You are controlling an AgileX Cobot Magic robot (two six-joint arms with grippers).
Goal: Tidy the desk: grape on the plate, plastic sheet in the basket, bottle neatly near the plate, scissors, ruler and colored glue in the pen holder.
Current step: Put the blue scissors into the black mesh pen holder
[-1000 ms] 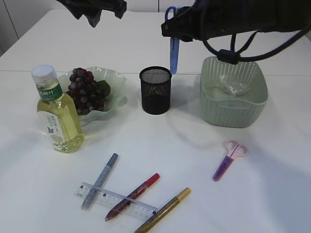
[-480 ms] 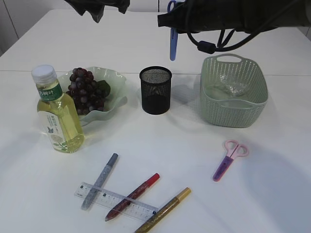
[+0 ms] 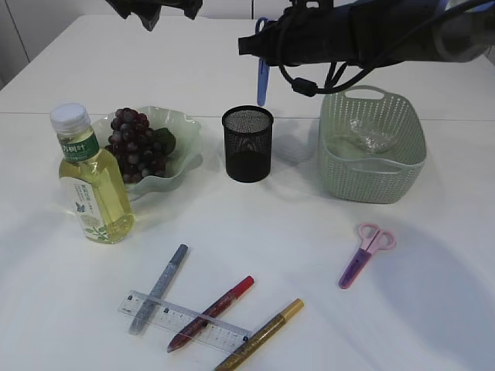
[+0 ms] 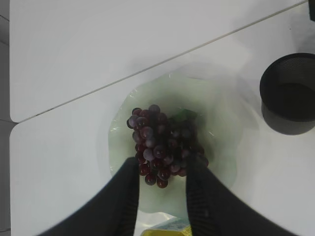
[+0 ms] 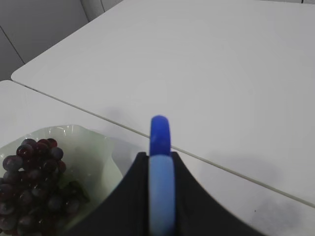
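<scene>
the right gripper (image 3: 261, 48) is clamped on the blue-handled scissors (image 3: 262, 77), which hang blade-down above the black mesh pen holder (image 3: 247, 144). the left gripper (image 4: 162, 184) stands partly open and empty over the purple grape bunch (image 3: 138, 144) on the pale green wavy plate (image 3: 188, 130). the pink scissors (image 3: 365, 253), clear plastic ruler (image 3: 184, 320) and glitter glue pens (image 3: 211, 312) lie on the white table (image 3: 309, 255).
</scene>
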